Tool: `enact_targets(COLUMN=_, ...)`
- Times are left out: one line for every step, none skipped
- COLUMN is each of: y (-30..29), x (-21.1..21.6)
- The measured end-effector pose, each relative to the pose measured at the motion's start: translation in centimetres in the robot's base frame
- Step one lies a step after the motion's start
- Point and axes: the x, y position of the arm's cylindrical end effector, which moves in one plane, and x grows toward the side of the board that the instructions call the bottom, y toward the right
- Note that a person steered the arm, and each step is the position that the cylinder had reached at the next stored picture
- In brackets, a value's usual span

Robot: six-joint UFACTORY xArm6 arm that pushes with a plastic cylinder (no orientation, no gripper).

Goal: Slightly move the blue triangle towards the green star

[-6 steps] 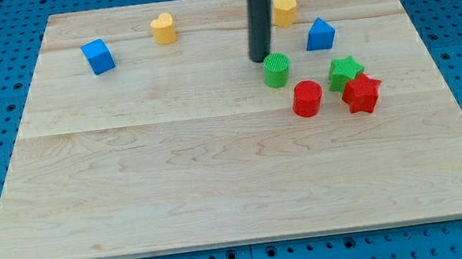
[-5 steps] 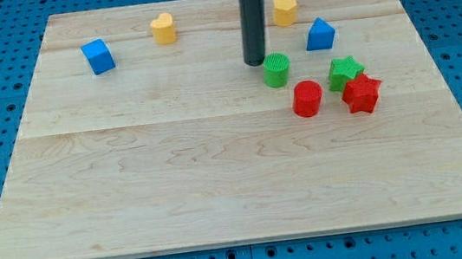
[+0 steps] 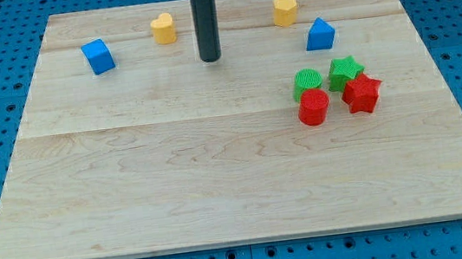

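Rod, dark, upright; my tip [image 3: 210, 59] rests on the wooden board [image 3: 220, 183] at upper centre, holding nothing, touching no block.
Blue triangle [image 3: 320, 34]: upper right, well apart from the tip.
Green star [image 3: 345, 70]: just below the triangle, against a red star [image 3: 362, 94].
Green cylinder [image 3: 306, 82] and red cylinder [image 3: 312, 108]: touching, left of the stars.
Blue cube [image 3: 98, 56]: upper left.
Yellow blocks [image 3: 164, 28], [image 3: 284, 9]: top edge.

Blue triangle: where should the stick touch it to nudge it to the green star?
There is no pincer, so push rather than grip. The green star sits just below and slightly right of the blue triangle. I'd bring my tip, now well to its left, round to the triangle's top face, slightly left of centre, and push gently down the view.
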Motion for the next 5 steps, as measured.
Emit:
enact_targets(y=-0.1, x=0.0)
enact_targets(y=1.5, x=-2.0)
enact_targets(y=6.4, x=-4.3)
enact_targets(y=11.4, x=-4.5)
enact_targets(y=16.0, x=-4.6)
